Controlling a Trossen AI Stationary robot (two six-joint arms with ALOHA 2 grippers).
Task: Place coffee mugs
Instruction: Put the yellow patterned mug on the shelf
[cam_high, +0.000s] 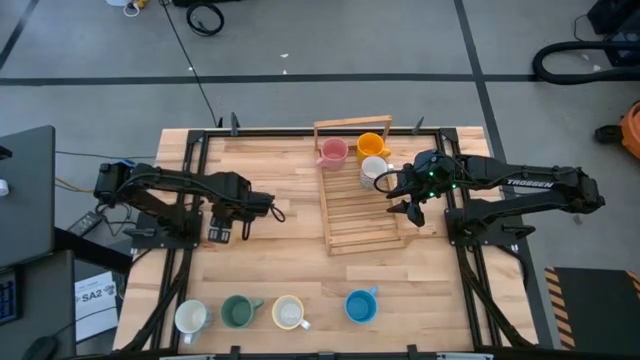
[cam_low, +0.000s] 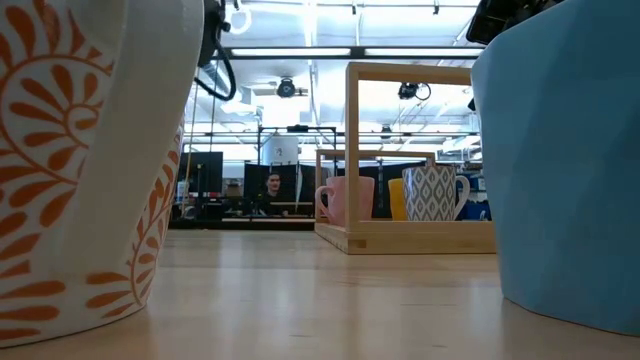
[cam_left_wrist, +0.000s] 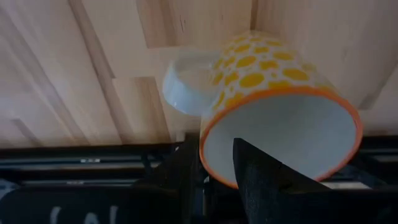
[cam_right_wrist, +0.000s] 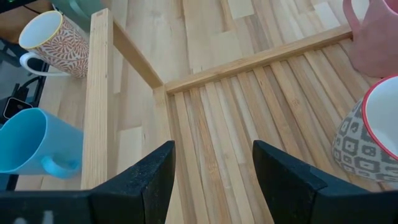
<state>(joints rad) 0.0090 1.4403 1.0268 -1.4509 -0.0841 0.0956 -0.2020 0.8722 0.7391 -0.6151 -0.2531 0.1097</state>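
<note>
My left gripper (cam_high: 262, 207) hovers over the table's left half, part open at a white mug with yellow dots and an orange rim (cam_left_wrist: 273, 81); in the high view the gripper hides this mug. My right gripper (cam_high: 398, 195) is open over the wooden rack (cam_high: 355, 225), beside a grey-patterned mug with a red rim (cam_right_wrist: 367, 140). That mug, a pink mug (cam_high: 332, 152) and an orange mug (cam_high: 371, 146) stand on their bases at the rack's far end. A white (cam_high: 190, 317), a green (cam_high: 238, 311), a cream (cam_high: 288, 312) and a blue mug (cam_high: 360, 305) stand along the near edge. My left gripper is at the dotted mug's orange rim (cam_left_wrist: 219, 171), on the side next to the white handle (cam_left_wrist: 183, 87). One finger (cam_left_wrist: 261, 174) is inside the mug and the other (cam_left_wrist: 185, 168) outside. The mug's mouth faces the wrist camera. Whether its base rests on the table cannot be seen.
The rack's tall frame (cam_low: 352, 150) rises over its near part; bare slats (cam_right_wrist: 249, 124) lie under my right gripper. Black rails (cam_high: 190, 200) run along both sides of the table. Free wood lies between the rack and the near row. A person (cam_low: 272, 190) sits beyond the table.
</note>
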